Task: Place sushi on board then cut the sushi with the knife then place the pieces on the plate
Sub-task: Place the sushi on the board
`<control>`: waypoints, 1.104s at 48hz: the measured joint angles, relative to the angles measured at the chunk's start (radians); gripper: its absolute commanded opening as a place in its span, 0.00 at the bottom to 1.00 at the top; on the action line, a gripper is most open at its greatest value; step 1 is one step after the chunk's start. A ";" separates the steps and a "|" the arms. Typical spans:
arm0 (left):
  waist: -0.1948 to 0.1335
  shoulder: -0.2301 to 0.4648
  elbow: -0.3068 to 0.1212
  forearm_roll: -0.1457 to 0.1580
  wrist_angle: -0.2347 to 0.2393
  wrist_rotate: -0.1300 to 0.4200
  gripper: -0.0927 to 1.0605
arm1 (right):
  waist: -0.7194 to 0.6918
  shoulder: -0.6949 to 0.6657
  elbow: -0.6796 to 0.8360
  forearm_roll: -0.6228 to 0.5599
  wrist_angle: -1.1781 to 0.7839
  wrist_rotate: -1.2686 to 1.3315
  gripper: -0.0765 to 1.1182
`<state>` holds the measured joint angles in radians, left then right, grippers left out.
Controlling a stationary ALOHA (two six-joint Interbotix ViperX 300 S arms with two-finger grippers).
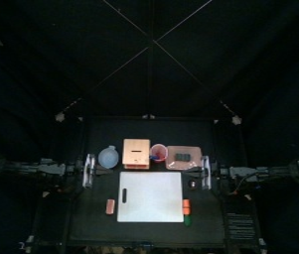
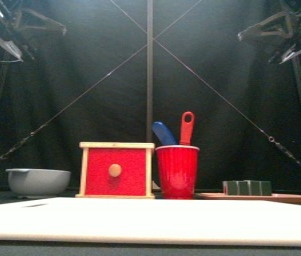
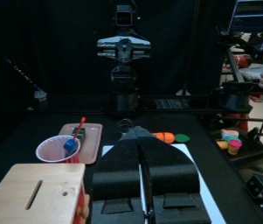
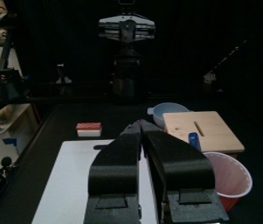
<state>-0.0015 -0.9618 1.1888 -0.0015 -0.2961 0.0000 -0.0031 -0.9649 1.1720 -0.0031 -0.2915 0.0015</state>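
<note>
L claw (image 3: 131, 131) & R claw (image 4: 140, 131) both had jaws pressed together, holding nothing, either side of the white board (image 1: 155, 195) on the worktop (image 1: 90, 226). Sushi roll (image 2: 246, 187) lay on the pink tray (image 2: 284, 197) just beside R claw, toward the back; front & L wrist views showed it, R wrist view didn't.

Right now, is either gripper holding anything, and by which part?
Nothing is held. The left gripper and right gripper are shut and empty; the blue knife and red knife stand in the red cup.
</note>
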 measured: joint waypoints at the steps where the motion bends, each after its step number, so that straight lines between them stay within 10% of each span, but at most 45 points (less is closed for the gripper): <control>1: 0.000 0.000 0.000 -0.002 0.000 0.000 0.02 | 0.000 -0.002 -0.002 0.002 0.000 0.000 0.05; 27: 0.006 0.170 -0.002 0.003 -0.029 0.008 0.08 | -0.336 0.077 -0.147 0.034 0.509 0.009 0.24; 53: 0.029 0.199 -0.002 0.009 -0.091 0.008 0.08 | -0.439 0.301 -0.170 -0.130 0.641 0.011 0.95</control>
<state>0.0276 -0.7624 1.1873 0.0077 -0.3866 0.0077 -0.4418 -0.6642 1.0017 -0.1335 0.3497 0.0123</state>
